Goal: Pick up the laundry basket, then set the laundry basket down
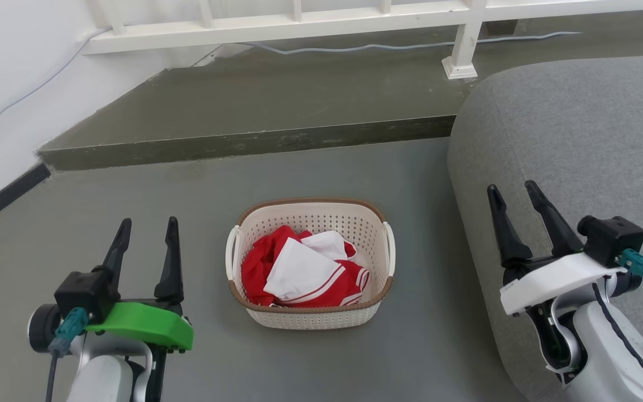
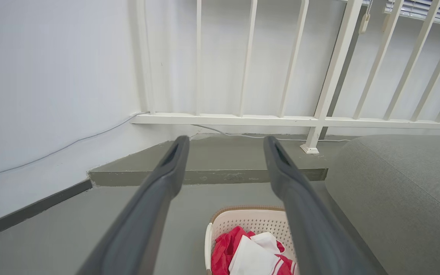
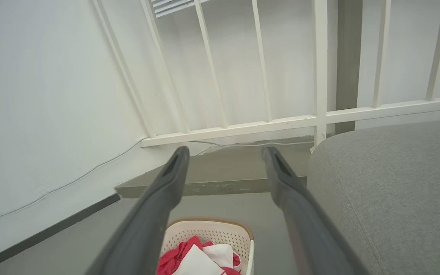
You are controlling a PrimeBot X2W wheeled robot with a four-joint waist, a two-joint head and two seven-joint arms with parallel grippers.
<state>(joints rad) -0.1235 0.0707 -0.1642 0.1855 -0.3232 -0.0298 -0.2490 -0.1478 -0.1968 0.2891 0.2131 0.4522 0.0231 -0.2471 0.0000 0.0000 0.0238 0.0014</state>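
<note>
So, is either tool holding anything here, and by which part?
Nothing is held. The left tool and right tool are both open, apart from the laundry basket on the floor between them.

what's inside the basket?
Crumpled red and white clothes lie in the basket, piled toward its front and left. They cover most of its floor, so anything beneath them cannot be seen; part of the perforated back wall shows above them.

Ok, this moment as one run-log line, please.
stage: pre-grasp | laundry basket: on floor, holds red-white clothes | left pincer: open, clear of basket | right pincer: open, by sofa
</note>
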